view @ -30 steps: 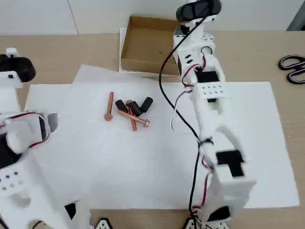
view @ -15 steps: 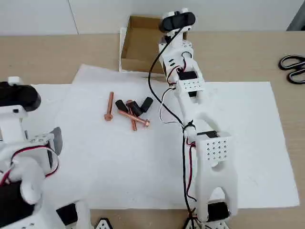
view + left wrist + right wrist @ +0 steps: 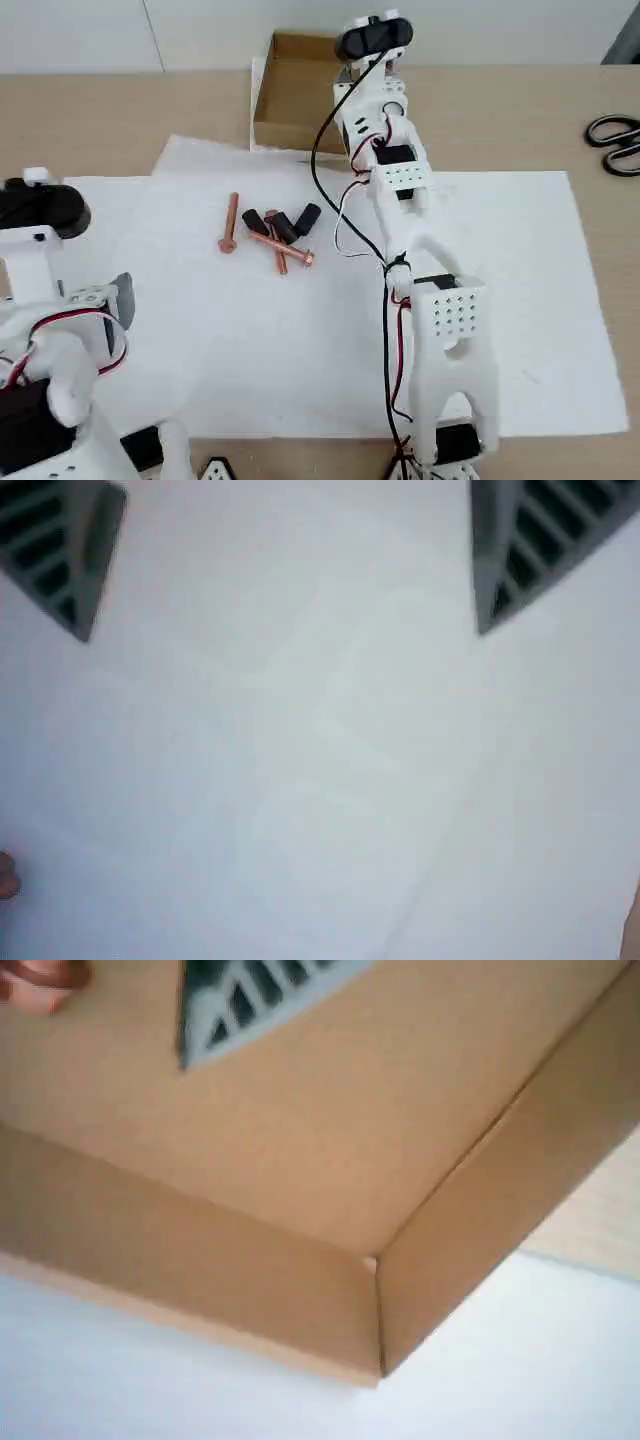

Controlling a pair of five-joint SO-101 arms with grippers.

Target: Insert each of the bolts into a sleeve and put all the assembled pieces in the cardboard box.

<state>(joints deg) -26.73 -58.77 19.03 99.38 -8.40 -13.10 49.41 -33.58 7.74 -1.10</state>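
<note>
Left tool (image 3: pixel 290 550) agape over paper (image 3: pixel 330 780)

The bolts (image 3: pixel 280 246) are gleaming like smooth coppery metal, the sleeves (image 3: pixel 307 216) are looking matt black, the cardboard box (image 3: pixel 290 100) is showing plain matt brown board, the sheet (image 3: pixel 250 340) is lying smooth, white and papery, and the worktop (image 3: pixel 120 110) is showing a pale wood-look finish

Before me a light wooden counter (image 3: pixel 120 120) runs back to a pale wall (image 3: pixel 200 30), white paper sheets (image 3: pixel 300 340) spread over it, black scissors (image 3: pixel 615 143) near one edge.
</note>
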